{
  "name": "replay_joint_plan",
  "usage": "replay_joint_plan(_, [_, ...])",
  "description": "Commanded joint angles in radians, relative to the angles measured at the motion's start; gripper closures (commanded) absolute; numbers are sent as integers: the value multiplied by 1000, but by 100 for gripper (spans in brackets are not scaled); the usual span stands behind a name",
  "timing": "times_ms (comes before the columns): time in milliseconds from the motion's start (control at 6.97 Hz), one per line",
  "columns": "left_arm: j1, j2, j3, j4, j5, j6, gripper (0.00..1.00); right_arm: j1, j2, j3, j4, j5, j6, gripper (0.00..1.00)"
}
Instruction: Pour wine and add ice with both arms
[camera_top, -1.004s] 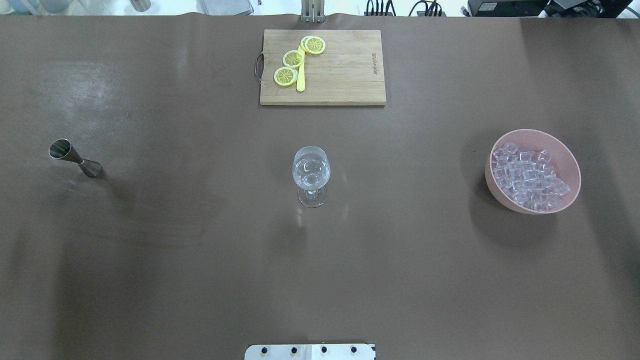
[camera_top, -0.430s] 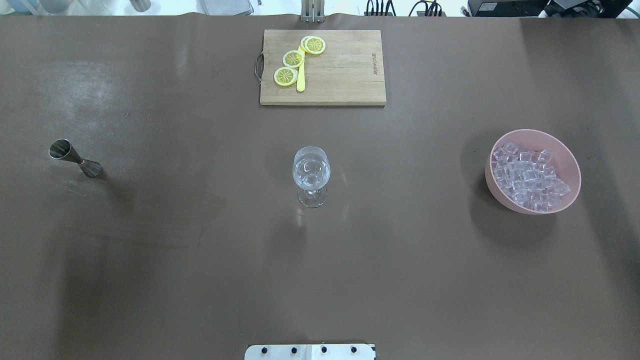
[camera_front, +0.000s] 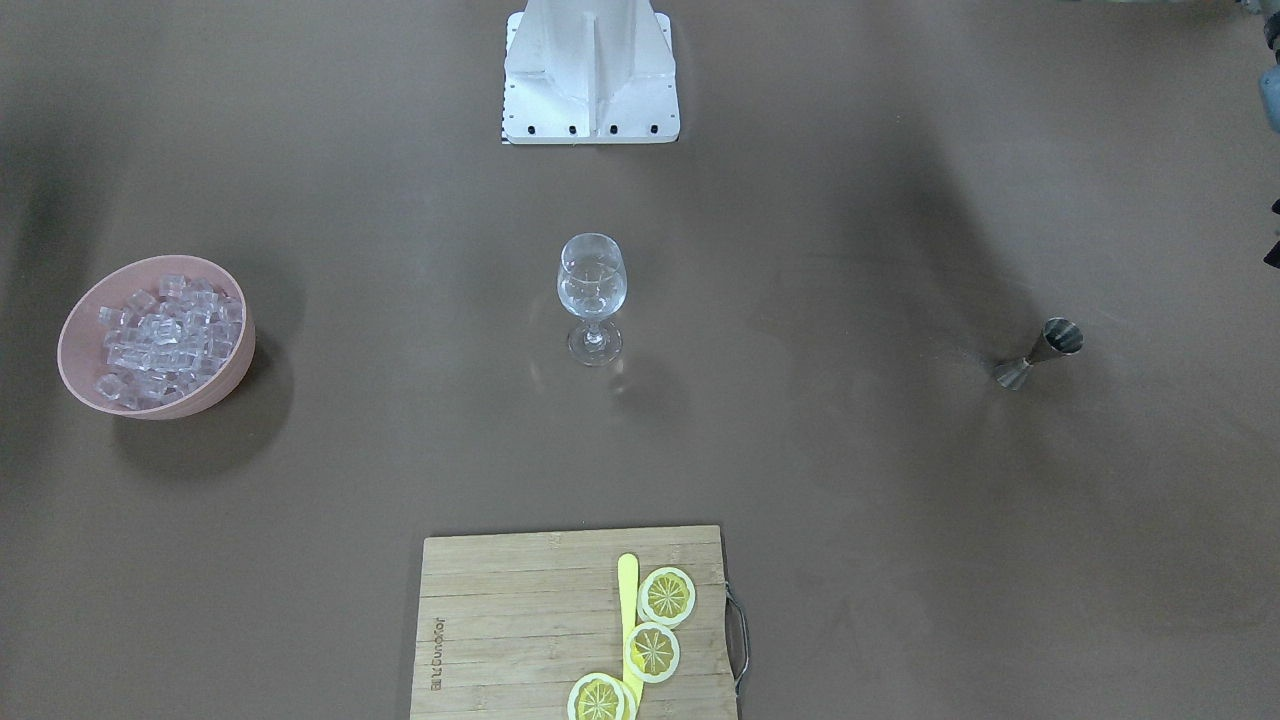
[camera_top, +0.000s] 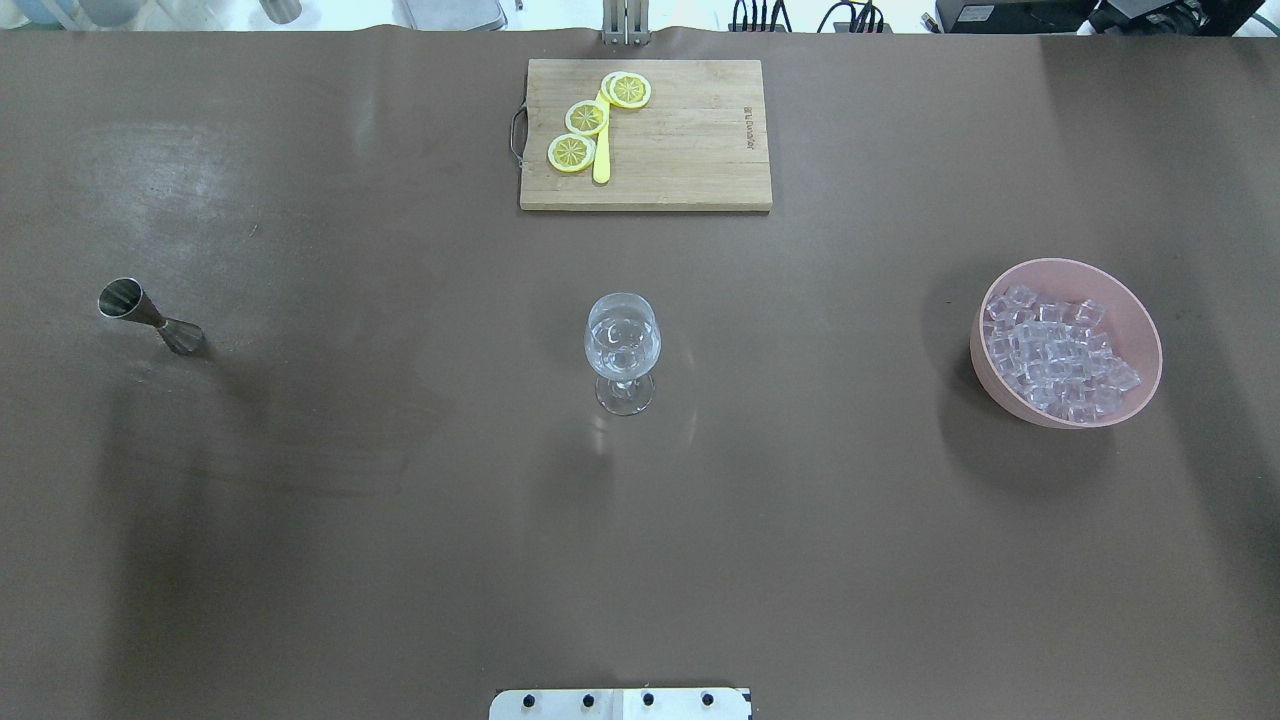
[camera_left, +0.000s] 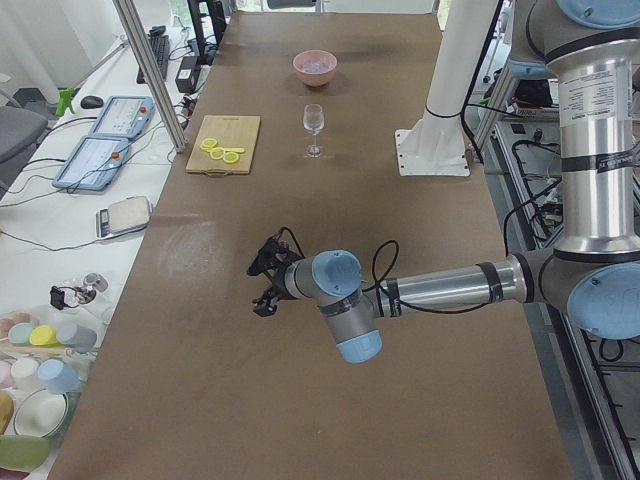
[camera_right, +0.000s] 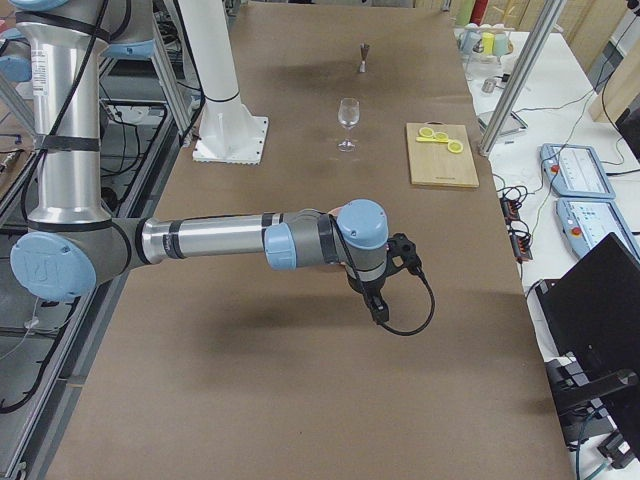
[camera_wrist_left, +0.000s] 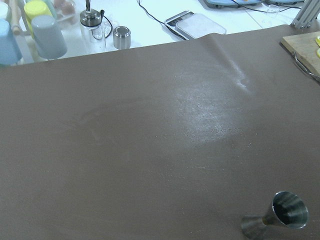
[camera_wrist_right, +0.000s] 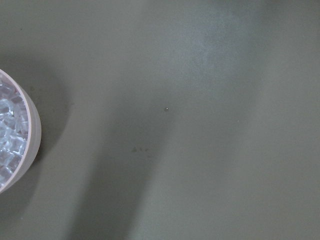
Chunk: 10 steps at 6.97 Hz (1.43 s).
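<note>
A wine glass (camera_top: 622, 340) stands mid-table, also in the front view (camera_front: 592, 285). It holds clear contents; I cannot tell the wine from cubes in it. The ice (camera_top: 1055, 355) is heaped in a pink bowl (camera_top: 1140, 320) on the right; the right wrist view shows the bowl's edge (camera_wrist_right: 31, 145). A steel jigger (camera_top: 150, 318) stands on the left and shows in the left wrist view (camera_wrist_left: 277, 217). My left gripper (camera_left: 266, 284) shows only in the exterior left view, well above the table. My right gripper (camera_right: 378, 300) shows only in the exterior right view. Both are open.
A wooden cutting board (camera_top: 680, 140) with lemon slices (camera_top: 586, 117) and a yellow knife lies at the table's far edge. The white pedestal (camera_front: 590, 70) stands at the robot's side. Cups and jars (camera_wrist_left: 45, 30) sit beyond the table's far edge, on the left.
</note>
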Motion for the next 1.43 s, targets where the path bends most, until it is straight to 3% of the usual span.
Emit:
replay_joint_plan(0, [66,-9,45,-97,48,-9,2,-6,19,22,1,14,65,0])
replay_joint_plan(287, [113,-18,45,-169,70,3,2,-11,23,55,-1,18,124,0])
replay_joint_plan(717, [233,-12,50,-315,253,6,2,-14,15,57,-1,20,126,0])
replay_joint_plan(1004, [263,-2,120,-323,358,-21,2,-14,6,57,-2,26,127,0])
replay_joint_plan(1148, [271,-3,145,-321,344,-122,2,-14,-5,57,-1,37,126,0])
replay_joint_plan(1291, [330,-3,146,-314,270,-198,2,-14,-8,57,-1,37,126,0])
